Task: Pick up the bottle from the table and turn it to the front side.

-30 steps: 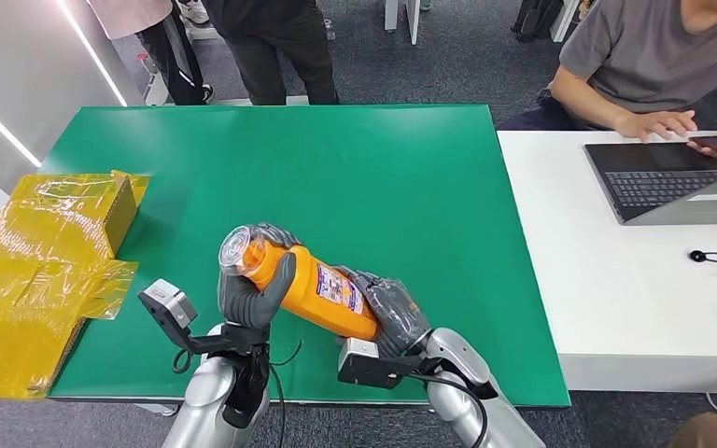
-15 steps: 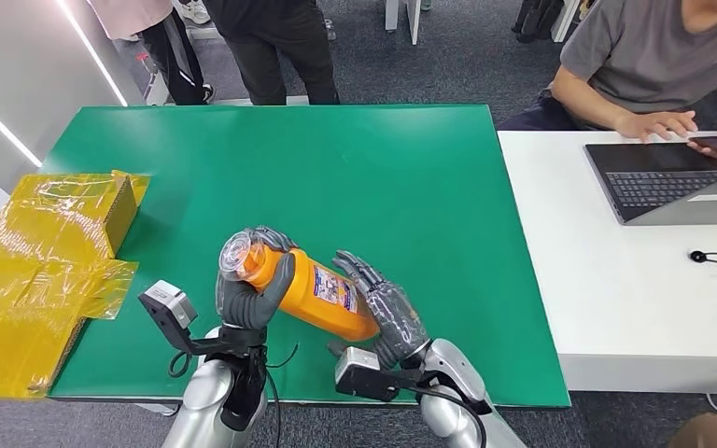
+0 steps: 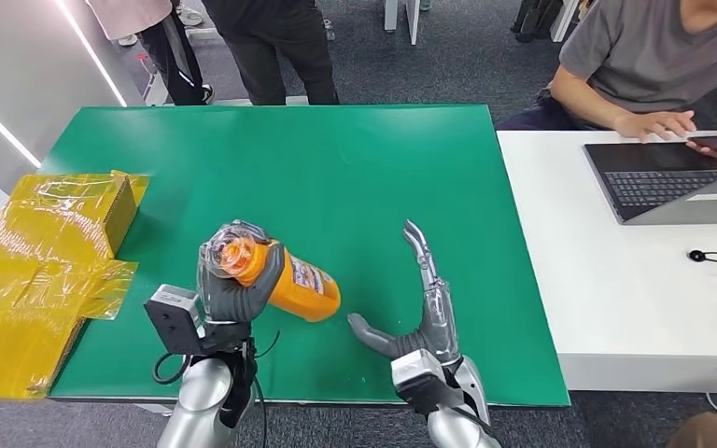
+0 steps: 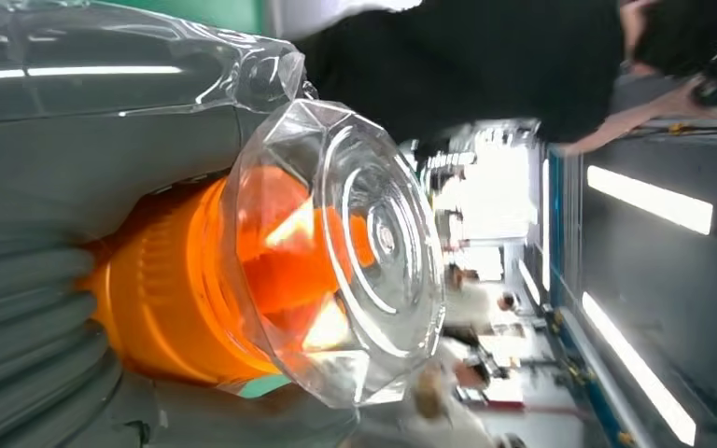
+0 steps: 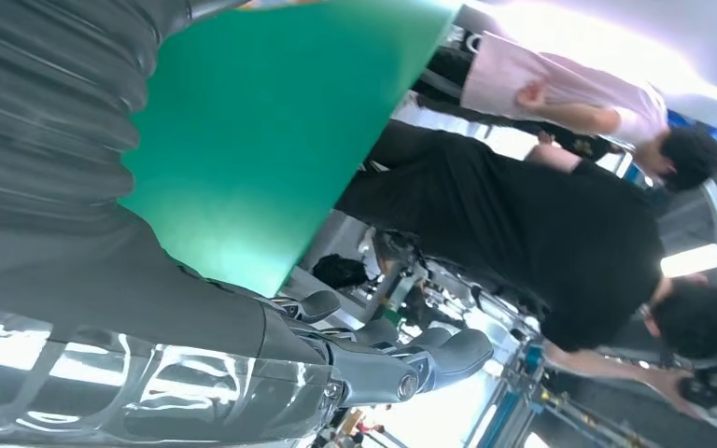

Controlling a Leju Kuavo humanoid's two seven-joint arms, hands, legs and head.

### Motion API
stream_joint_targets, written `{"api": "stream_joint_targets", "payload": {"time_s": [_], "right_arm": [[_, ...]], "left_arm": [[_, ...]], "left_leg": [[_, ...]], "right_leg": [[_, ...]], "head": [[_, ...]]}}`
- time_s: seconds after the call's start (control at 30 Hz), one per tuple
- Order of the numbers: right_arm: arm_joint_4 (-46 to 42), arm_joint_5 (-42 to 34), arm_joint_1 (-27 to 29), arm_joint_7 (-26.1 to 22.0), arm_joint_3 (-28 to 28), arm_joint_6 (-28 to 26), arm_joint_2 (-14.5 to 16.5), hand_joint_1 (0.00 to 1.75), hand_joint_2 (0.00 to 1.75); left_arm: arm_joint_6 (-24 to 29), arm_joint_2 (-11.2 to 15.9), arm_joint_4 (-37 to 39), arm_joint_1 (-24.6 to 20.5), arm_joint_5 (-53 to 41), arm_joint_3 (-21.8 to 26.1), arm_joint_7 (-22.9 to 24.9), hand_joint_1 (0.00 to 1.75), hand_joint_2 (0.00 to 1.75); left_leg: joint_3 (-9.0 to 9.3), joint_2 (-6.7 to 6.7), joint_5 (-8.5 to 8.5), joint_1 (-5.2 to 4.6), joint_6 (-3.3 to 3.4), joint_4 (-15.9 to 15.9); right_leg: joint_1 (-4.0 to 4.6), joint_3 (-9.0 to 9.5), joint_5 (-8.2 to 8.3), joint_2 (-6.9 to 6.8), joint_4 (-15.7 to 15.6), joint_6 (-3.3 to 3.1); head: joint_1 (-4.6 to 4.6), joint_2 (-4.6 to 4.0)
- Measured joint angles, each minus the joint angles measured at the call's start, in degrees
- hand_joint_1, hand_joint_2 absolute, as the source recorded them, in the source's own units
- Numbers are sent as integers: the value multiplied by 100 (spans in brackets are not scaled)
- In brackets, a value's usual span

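Progress: pick-up done, judging by the orange plastic bottle with clear faceted cap (image 3: 275, 277) held clear of the green table top (image 3: 336, 168); turning apparently under way, with part of the printed label facing up and to the right; full front not yet presented, as far as can be judged.
Left hand (image 3: 231, 280): wrapped around the bottle's neck and shoulder, just under the cap; fingers close against the orange plastic in the left wrist view (image 4: 177, 308).
Right hand (image 3: 420, 299): holding nothing, fingers stretched out and spread, thumb out to the side; apart from the bottle, over the table near its front edge.
Bottle place: above the front left part of the table, nearer the front edge than the far one.
Bottle axis: long axis lying tilted, cap end up and toward the left edge, base lower and toward the right.
Left to do: probably more rotation about the long axis until the label faces squarely forward.
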Motion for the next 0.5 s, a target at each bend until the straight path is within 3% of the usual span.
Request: {"api": "stream_joint_targets", "payload": {"time_s": [0.27,0.37,0.5], "right_arm": [[-286,-261,220,-132,9,-144,15,0,175],[-296,-354,237,-192,26,-135,15,0,175],[-294,-477,226,-224,57,-143,15,0,175]], "left_arm": [[1390,373,-138,-415,-1907,396,467,175,175],[1857,554,-83,-623,-3023,549,707,175,175],[2030,931,387,-1200,-4302,1066,678,175,175]], "left_leg": [[3,0,2,1,-2,-1],[2,1,3,1,-3,-1],[5,2,6,1,-6,-1]], "right_leg": [[1,2,0,0,3,-1],[1,2,1,2,3,-1],[1,2,2,3,5,-3]], "head": [[1,0],[1,0],[2,0]]}}
